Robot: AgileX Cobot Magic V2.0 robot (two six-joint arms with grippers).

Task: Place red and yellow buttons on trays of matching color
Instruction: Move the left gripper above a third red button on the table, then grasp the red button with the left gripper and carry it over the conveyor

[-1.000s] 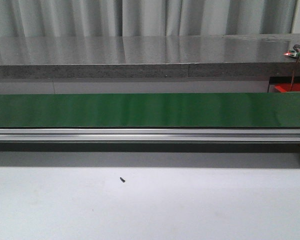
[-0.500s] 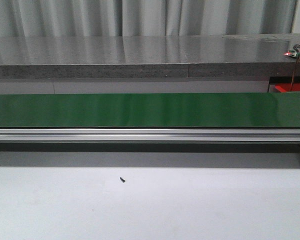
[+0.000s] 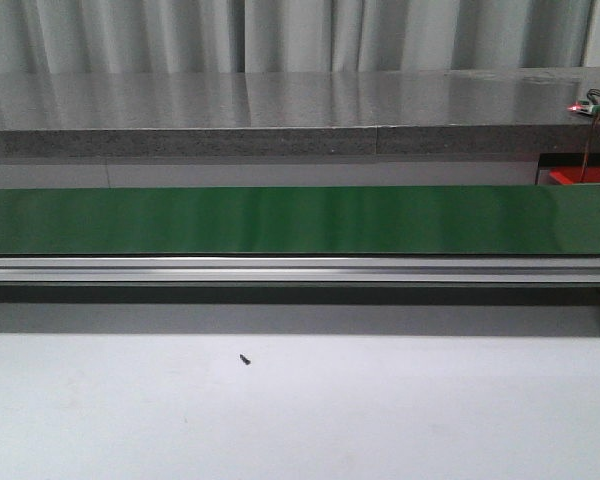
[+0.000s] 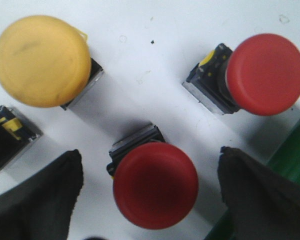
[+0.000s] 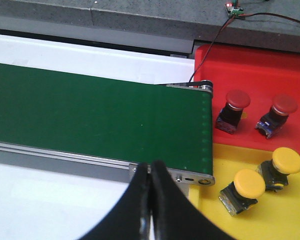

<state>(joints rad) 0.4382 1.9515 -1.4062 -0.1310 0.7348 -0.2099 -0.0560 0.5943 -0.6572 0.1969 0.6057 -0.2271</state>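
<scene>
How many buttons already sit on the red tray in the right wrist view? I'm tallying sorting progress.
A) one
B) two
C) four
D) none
B: two red buttons stand on the red tray, while two yellow buttons sit on the yellow tray beside it.

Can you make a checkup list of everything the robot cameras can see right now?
Surface: white table; green conveyor belt bare.
Job's things: red tray holds two red buttons; yellow tray holds two yellow buttons. On white by the left arm: yellow button, two red buttons, and part of another at the picture's edge.
Clutter: small dark speck.
Grippers: left gripper open, fingers either side of a red button; right gripper shut, empty.
Cables: thin wire to a lit circuit board.
Surroundings: grey counter, curtains.
</scene>
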